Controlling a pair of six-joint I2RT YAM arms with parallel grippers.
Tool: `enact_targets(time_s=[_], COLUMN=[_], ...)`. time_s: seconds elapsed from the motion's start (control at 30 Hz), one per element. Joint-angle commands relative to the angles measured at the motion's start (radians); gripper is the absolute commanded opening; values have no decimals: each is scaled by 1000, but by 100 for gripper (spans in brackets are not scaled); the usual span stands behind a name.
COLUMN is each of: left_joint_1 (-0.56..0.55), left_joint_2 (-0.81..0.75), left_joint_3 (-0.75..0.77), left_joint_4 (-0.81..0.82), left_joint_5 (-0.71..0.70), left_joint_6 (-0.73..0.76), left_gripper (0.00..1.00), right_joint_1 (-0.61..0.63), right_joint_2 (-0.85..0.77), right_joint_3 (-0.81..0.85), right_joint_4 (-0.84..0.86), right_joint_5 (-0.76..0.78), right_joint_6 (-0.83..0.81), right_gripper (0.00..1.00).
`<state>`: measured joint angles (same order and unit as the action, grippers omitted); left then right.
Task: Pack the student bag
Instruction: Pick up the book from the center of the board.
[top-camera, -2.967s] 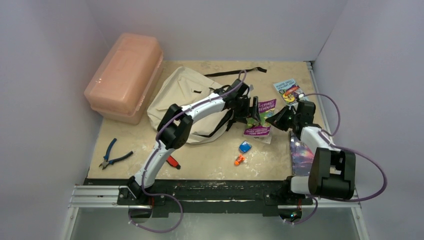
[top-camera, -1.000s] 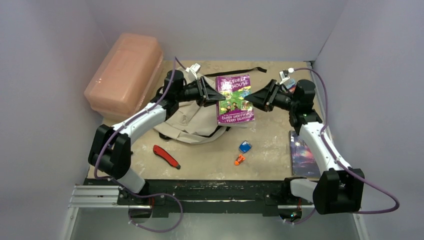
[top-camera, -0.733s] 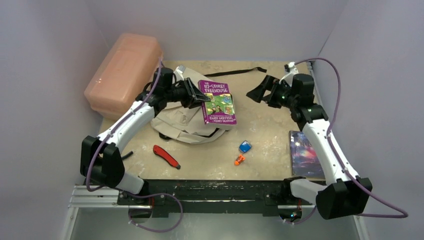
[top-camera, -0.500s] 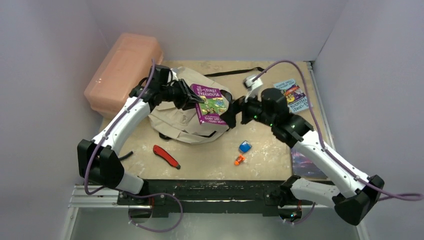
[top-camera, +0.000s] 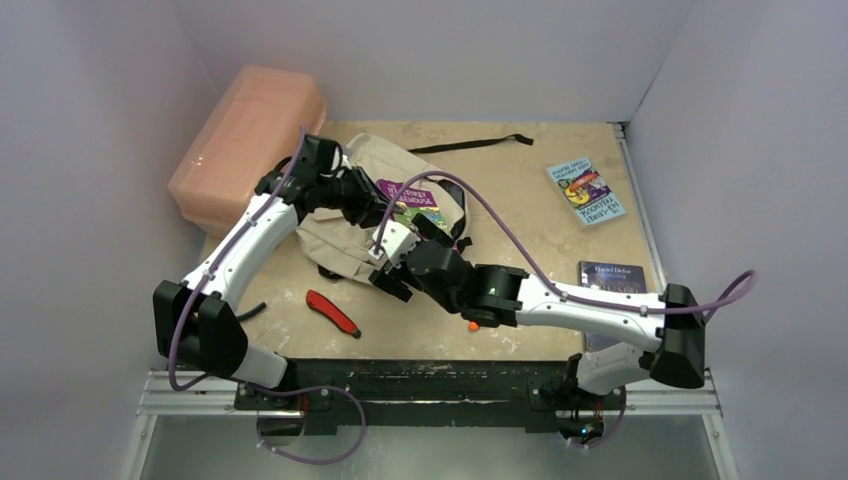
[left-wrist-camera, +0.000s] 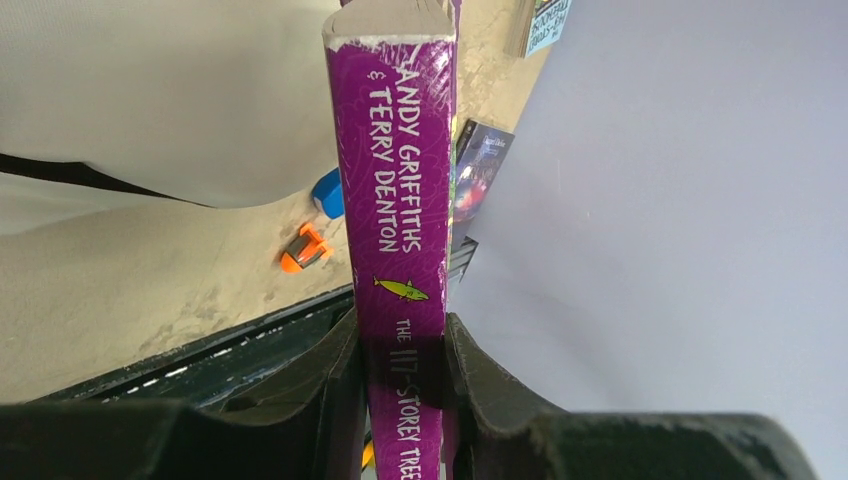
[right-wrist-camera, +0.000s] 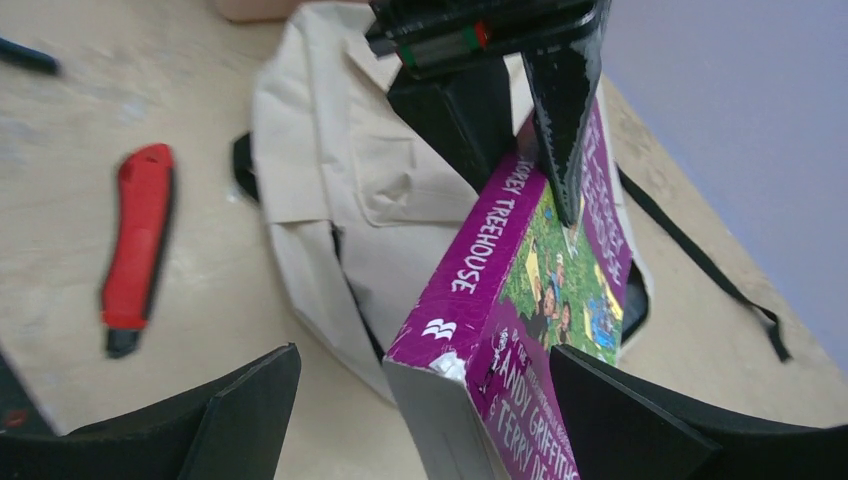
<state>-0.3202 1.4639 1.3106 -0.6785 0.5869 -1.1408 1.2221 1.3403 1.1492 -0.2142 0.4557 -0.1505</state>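
Clamping a purple book (left-wrist-camera: 395, 200) over the student bag (right-wrist-camera: 330, 200) — left pincer (left-wrist-camera: 400, 345).

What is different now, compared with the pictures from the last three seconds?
The right gripper let go of the purple book and swung left across the table; it now stands open around the book's near corner. The left gripper, shut on the book, carried it left over the student bag. The pink box and red cutter stayed.
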Motion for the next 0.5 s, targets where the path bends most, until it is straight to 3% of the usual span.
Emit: enact_targets(time_s=[0.0,0.1,0.47], left_joint_1=[19,25,33], left_joint_2=[-65,-61,-56], left_joint_3=[4,4,3], left_joint_4=[22,19,40], left_joint_5=[54,55,87], left_joint_6=[-39,-35,-51], left_gripper=[0,0,0], right_joint_1=[47,54,57], right_joint_2=[47,65,45], right_joint_3=[10,-10,-113], right_joint_4=[117,140,275], right_joint_5=[353,440,460], right_joint_6=[-95,-82,-87], right_gripper=[97,90,64])
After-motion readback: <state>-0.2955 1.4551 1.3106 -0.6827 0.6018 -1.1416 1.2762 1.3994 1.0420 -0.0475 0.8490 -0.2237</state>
